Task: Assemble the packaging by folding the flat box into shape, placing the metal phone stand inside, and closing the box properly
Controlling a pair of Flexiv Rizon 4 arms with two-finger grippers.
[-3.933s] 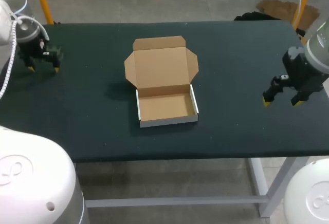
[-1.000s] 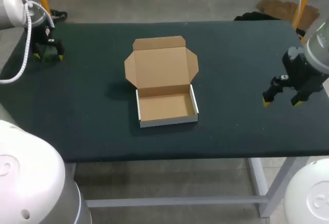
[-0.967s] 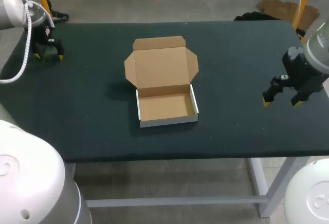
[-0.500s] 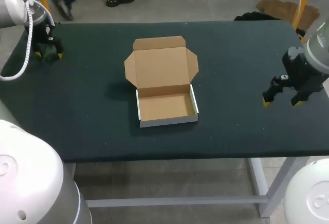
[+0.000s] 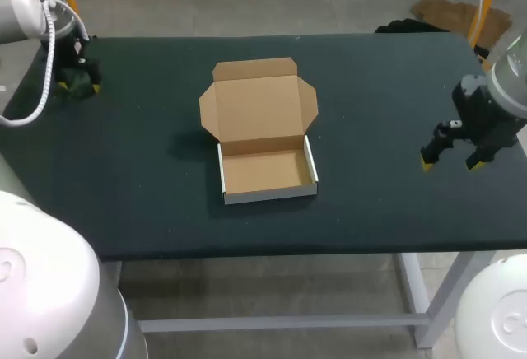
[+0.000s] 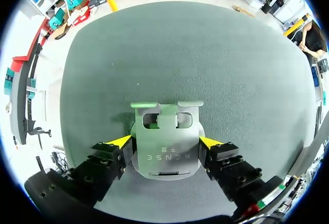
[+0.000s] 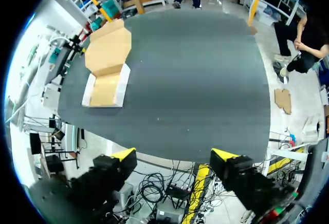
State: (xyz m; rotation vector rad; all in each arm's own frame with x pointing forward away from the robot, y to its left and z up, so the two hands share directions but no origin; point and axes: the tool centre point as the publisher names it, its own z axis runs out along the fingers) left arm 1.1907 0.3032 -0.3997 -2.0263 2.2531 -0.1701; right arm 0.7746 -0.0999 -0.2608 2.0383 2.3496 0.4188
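Roughly mid-frame in head view: open cardboard box [image 5: 262,132], lid and flaps spread flat toward far edge, white-walled tray toward near edge. Broad bare worktop [image 5: 395,79] to both sides of box and in front of tray. Left jaws at upper left corner of frame, close to worktop's left edge, still wide and closing around metal phone stand [image 6: 165,142], one yellow tip by each side edge. Right jaws at right of frame, spread wide and empty, at worktop's right edge, well apart from box. Small embossed lettering on stand's face.
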